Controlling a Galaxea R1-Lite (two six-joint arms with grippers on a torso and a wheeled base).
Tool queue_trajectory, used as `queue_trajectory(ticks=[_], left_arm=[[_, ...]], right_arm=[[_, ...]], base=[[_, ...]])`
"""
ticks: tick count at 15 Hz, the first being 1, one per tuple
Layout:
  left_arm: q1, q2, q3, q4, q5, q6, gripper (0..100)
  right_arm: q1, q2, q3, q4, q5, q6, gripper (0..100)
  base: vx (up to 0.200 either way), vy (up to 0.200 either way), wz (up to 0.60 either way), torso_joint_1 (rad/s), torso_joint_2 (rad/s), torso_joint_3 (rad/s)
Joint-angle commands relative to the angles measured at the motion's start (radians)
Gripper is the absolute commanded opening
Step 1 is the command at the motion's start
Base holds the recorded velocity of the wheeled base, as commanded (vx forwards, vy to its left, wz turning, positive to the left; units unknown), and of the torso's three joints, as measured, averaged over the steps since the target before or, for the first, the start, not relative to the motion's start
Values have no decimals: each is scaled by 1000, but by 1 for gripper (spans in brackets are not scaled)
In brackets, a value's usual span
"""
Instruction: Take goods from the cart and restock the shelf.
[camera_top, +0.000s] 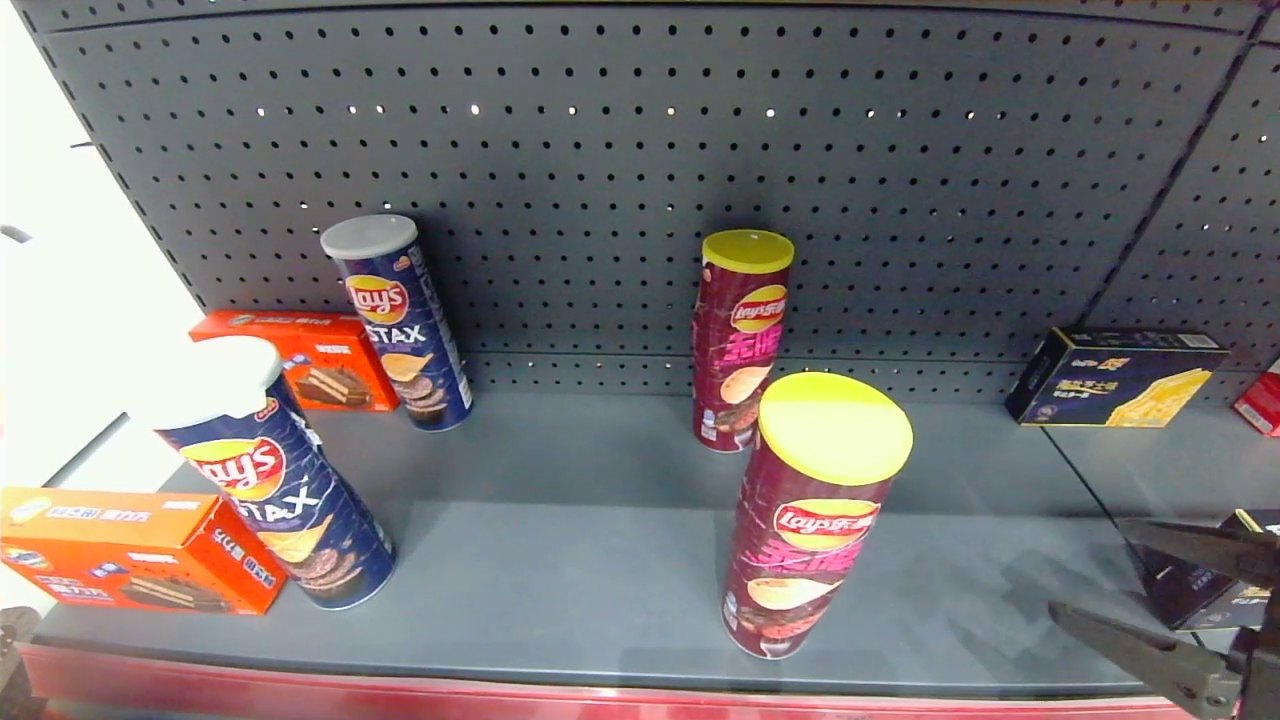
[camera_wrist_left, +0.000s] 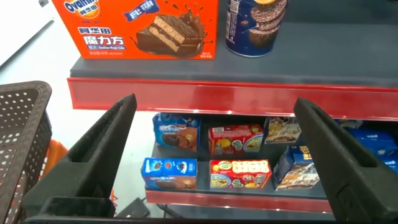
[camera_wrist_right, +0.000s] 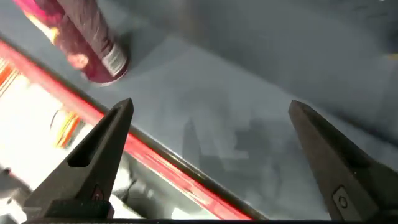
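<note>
Standing on the shelf (camera_top: 580, 560) in the head view are a front maroon can (camera_top: 815, 510), a blue can (camera_top: 270, 490) and an orange box (camera_top: 130, 550), among other goods. The right claw (camera_top: 1095, 568) hangs spread and empty at the shelf's right front.

From the left wrist, the left claw (camera_wrist_left: 214, 106) gapes, holding nothing, below the shelf's red lip (camera_wrist_left: 249, 93), with the cart (camera_wrist_left: 18, 124) beside it.

From the right wrist, the right claw sits over the shelf's front edge, near the front maroon can.

Restocking looks partly done; another item from the cart seems due.

A round logo with lettering stands on each blue can (camera_top: 285, 500) and maroon can (camera_top: 810, 540); printed characters mark the orange boxes (camera_top: 130, 550) and the dark box (camera_top: 1120, 380).
</note>
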Motion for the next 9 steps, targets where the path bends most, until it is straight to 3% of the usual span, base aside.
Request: queue_trajectory(ticks=[1, 3, 9], left_arm=[[0, 4, 0, -1, -1, 0, 100], [2, 4, 0, -1, 1, 0, 100], [0, 4, 0, -1, -1, 0, 100]], right_arm=[[61, 141, -16, -21, -2, -2, 100], [121, 219, -33, -87, -37, -2, 100], [181, 291, -98, -98, -69, -2, 100]], base=[[0, 0, 0, 0, 0, 0], [0, 0, 0, 0, 0, 0], [0, 0, 0, 0, 0, 0]])
